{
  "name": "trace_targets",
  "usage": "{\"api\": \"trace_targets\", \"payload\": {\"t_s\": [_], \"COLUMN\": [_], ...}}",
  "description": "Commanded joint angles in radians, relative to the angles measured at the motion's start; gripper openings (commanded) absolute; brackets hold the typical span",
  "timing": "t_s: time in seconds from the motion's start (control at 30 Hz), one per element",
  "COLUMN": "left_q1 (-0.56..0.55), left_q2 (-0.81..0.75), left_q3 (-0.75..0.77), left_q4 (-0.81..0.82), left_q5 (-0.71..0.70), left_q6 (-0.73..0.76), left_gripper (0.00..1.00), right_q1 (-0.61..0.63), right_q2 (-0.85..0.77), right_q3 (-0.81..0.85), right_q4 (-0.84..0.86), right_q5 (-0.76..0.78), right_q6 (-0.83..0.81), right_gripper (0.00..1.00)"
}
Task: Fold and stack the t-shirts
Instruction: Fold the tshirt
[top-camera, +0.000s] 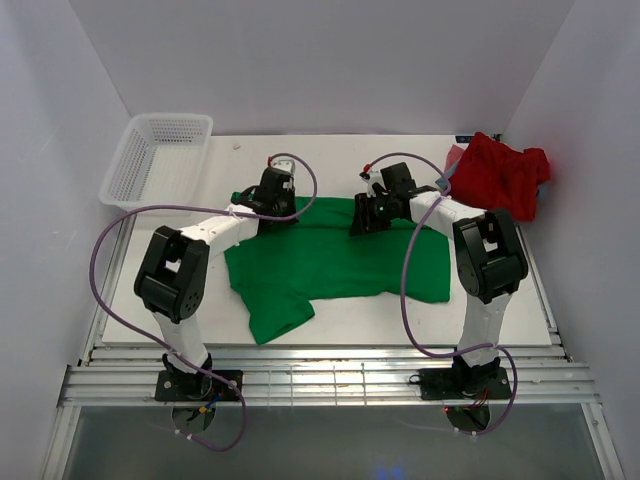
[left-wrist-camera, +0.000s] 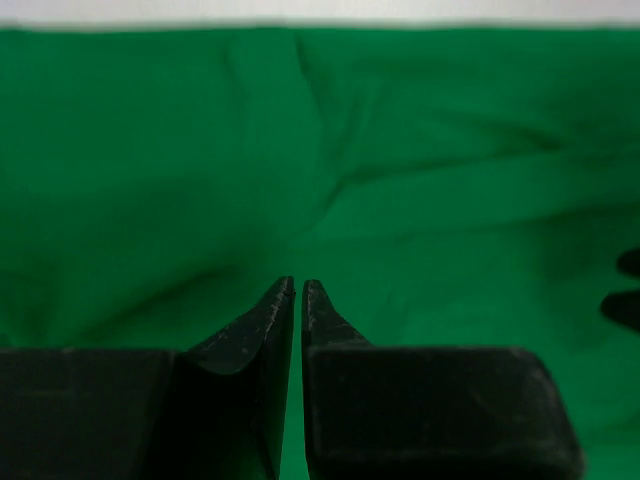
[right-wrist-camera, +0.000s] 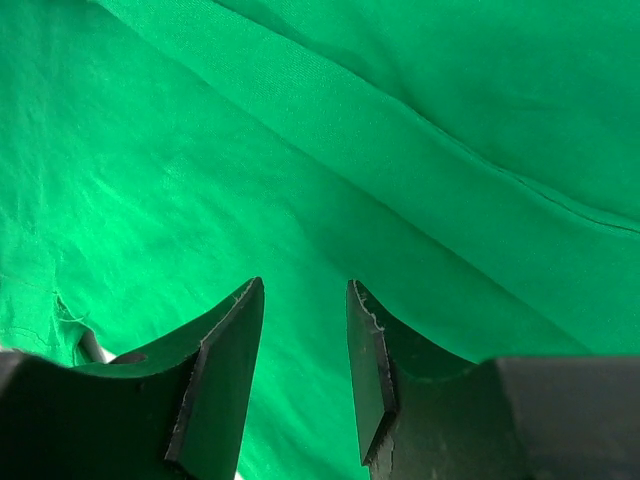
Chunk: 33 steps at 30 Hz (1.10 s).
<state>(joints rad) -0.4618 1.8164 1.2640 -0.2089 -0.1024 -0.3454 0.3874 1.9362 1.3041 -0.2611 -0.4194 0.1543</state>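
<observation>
**Left fingers (left-wrist-camera: 283, 305) near closed, right fingers (right-wrist-camera: 245, 310) parted, both at the green t-shirt (top-camera: 330, 265)**

Item 1, left fingers: drawn almost together, with only a hairline slit between them. The tips hover over the green cloth where several creases run in toward them, but they pinch none of the fabric. From above, this pair is at the far left edge of the shirt.

Item 2, right fingers: standing partly open with a clear gap and nothing between them. They are low over the green cloth at the far edge of the shirt, right of centre. A stitched hem band runs diagonally across the fabric just beyond the tips. Contact with the cloth cannot be told.

Item 3, green t-shirt: spread across the middle of the surface (top-camera: 330, 160), mostly flat and lightly rumpled. 1 sleeve juts toward the near edge on the left.

Item 4, red t-shirt (top-camera: 500, 175): a crumpled heap at the far right corner, close beside the right arm.

Item 5, white mesh basket (top-camera: 130, 165): at the far left corner.
</observation>
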Motion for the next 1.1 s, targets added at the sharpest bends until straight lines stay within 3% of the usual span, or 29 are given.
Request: {"api": "trace_targets", "payload": {"t_s": [0.0,0.07,0.1,0.13,0.27,0.57,1.07], "left_q1": [-0.034,-0.035,-0.035,-0.035,-0.035,-0.034,-0.011], "left_q2": [-0.039,-0.019,0.009,0.023,0.083,0.241,0.334], "left_q3": [-0.070,-0.068,-0.057,-0.028,0.053,0.219,0.278], "left_q4": [-0.007,0.003,0.002,0.002,0.016,0.023,0.060], "left_q5": [0.006,-0.014,-0.022,-0.032,-0.065,-0.118,-0.148], "left_q6": [-0.027,-0.023,-0.018,-0.012,0.029,0.098,0.112], "left_gripper": [0.20,0.22,0.27,0.41,0.53,0.54,0.52], "right_q1": [-0.001,-0.001,-0.001,-0.001,0.001,0.001,0.001], "right_q2": [-0.034,-0.033,-0.036,-0.037,-0.071,-0.160,-0.247], "right_q3": [0.030,0.046,0.049,0.047,0.026,-0.104,-0.218], "right_q4": [0.017,0.014,0.014,0.020,0.023,0.031,0.034], "right_q5": [0.013,0.008,0.007,0.005,0.011,0.034,0.071], "right_q6": [0.007,0.017,0.022,0.030,0.028,0.017,0.019], "right_gripper": [0.45,0.45,0.45,0.45,0.45,0.45,0.45]}}
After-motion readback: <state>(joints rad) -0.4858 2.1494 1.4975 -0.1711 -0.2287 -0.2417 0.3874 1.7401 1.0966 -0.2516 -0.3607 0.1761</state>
